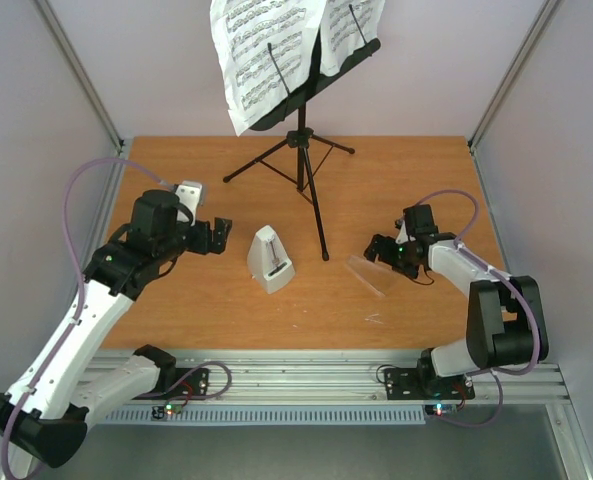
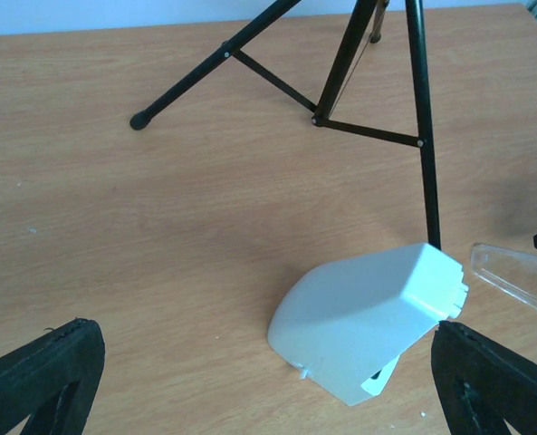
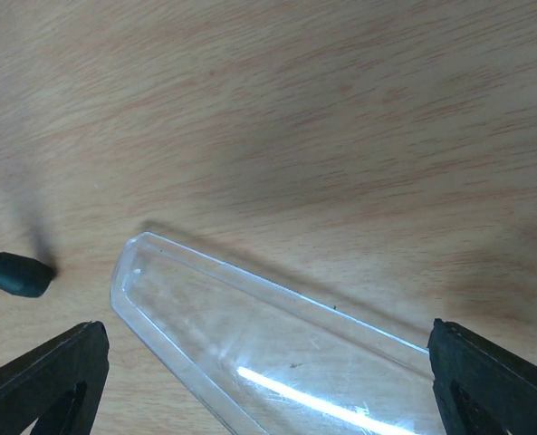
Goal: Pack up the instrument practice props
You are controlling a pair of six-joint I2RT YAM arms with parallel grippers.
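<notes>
The black tripod music stand [image 1: 302,150] stands at the back of the table, and white sheet-music pages [image 1: 266,50] rest on its desk. Its legs [image 2: 340,82] show in the left wrist view. The pale grey metronome [image 1: 270,260] [image 2: 368,322] stands upright mid-table. My left gripper [image 1: 216,237] [image 2: 263,362] is open just to its left, holding nothing. The clear plastic cover [image 1: 371,275] [image 3: 277,353] lies flat right of the stand's front leg. My right gripper [image 1: 381,250] [image 3: 266,362] hovers open over it, one finger on each side. One stand foot [image 3: 14,275] sits near the cover's end.
Grey walls with slanted metal posts [image 1: 86,80] close in the table on the left and right. A metal rail [image 1: 306,375] carrying both arm bases runs along the near edge. A purple cable [image 1: 76,200] loops off the left arm.
</notes>
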